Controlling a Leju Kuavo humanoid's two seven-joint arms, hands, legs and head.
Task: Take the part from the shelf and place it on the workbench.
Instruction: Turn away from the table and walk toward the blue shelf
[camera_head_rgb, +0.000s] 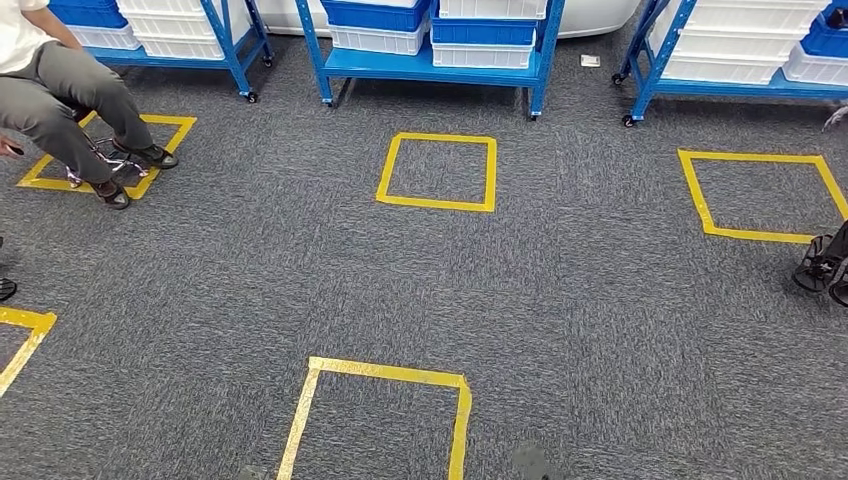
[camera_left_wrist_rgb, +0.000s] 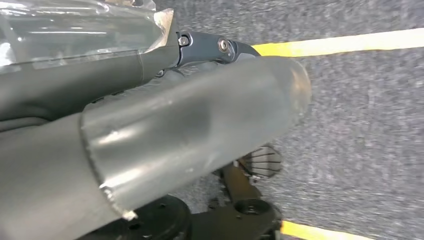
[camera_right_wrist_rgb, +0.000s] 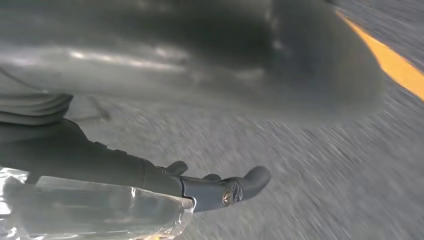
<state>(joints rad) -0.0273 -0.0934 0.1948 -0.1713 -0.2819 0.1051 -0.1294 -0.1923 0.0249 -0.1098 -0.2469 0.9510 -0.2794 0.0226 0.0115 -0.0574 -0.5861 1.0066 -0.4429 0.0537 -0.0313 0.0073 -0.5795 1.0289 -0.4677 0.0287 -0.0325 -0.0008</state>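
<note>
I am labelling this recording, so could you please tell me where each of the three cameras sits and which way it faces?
Head view: high on the robot, looking forward and down over grey carpet with yellow tape squares toward blue shelves; a seated person at left.
Left wrist view: behind the hanging left hand, facing the floor.
Right wrist view: behind the right hand, blurred, facing the floor.
Shared: both wrist views show carpet and yellow tape, as in the head view.
</note>
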